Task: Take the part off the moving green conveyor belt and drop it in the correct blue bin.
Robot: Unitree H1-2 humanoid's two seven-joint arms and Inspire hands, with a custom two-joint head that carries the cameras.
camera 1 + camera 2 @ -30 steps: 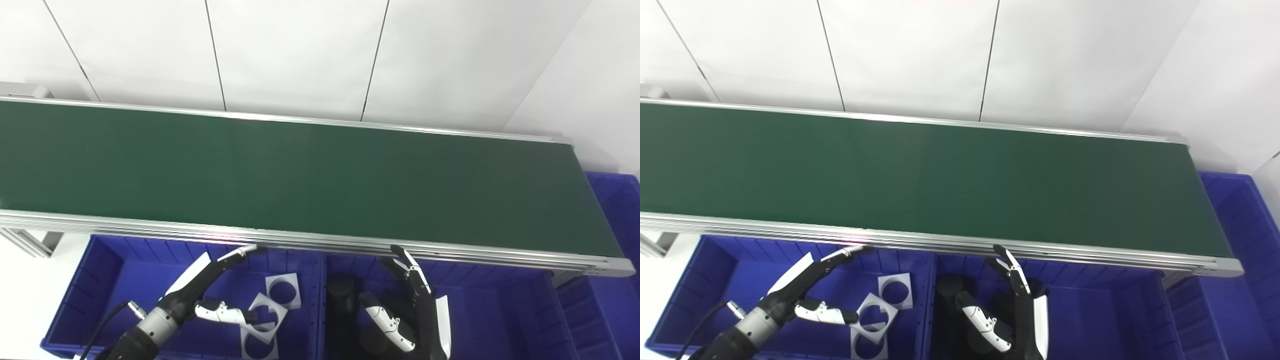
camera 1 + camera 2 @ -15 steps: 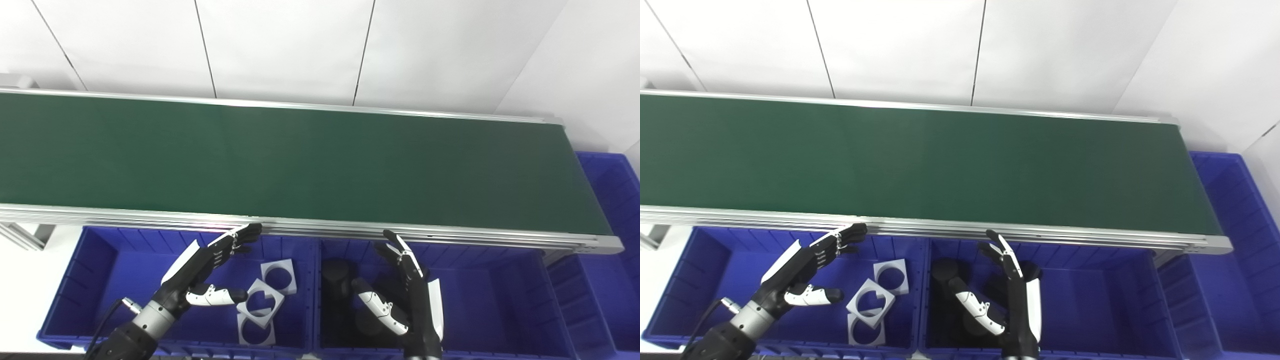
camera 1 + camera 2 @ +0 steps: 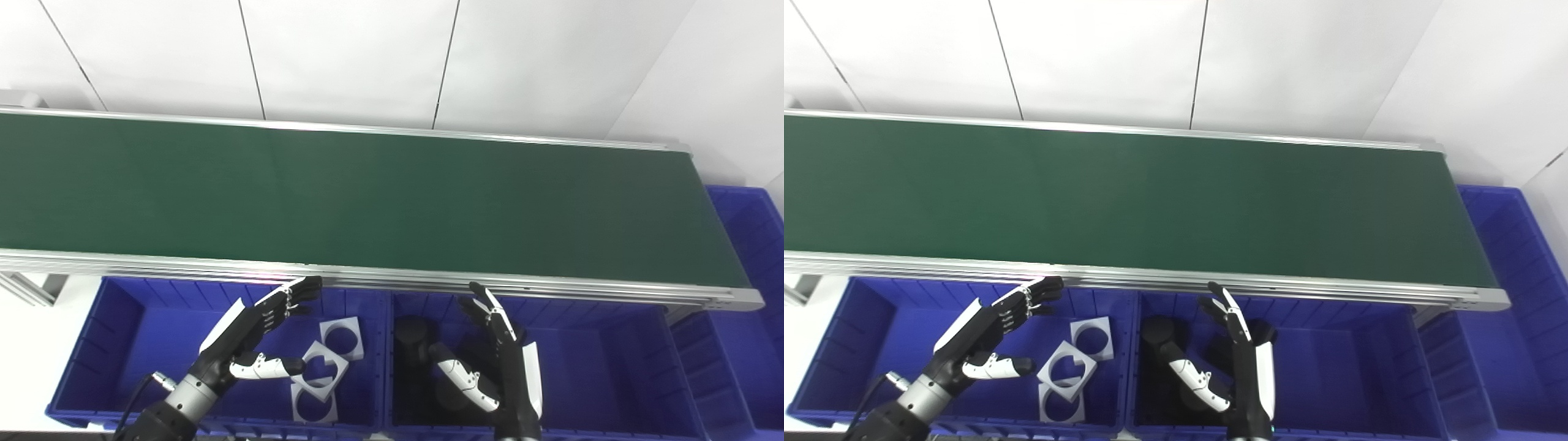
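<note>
Waiting looks like the step in hand: the belt [image 3: 367, 196] runs left to right across the scene and no part shows anywhere on its green surface. With no part in view, nothing can be said of which way it points or how its long axis lies; that has to be read once one arrives.

Both hands hover on the near side of the belt, above the bins. The left hand [image 3: 257, 334] is open and empty, fingers [image 3: 288, 297] stretched toward the belt's near rail and thumb held out to the right, over the left bin [image 3: 122, 331]. The right hand [image 3: 499, 367] is also open and holds nothing, its fingers raised toward the rail and thumb spread leftward, over the middle bin [image 3: 612, 361].

In the left bin lie three white square plates [image 3: 324, 367], each with a round hole, flat and partly overlapping. In the middle bin sit dark round parts [image 3: 413, 334], partly hidden by the right hand. A third bin [image 3: 747, 226] stands at the belt's right end; its contents cannot be seen.

My judgement is that the next move calls for watching for a part, telling white square from dark round, then reaching over the rail with the hand nearest the matching bin. Because the belt moves, the grasp should be aimed a little ahead of the part. A late reach would likely let it ride off the right end.
</note>
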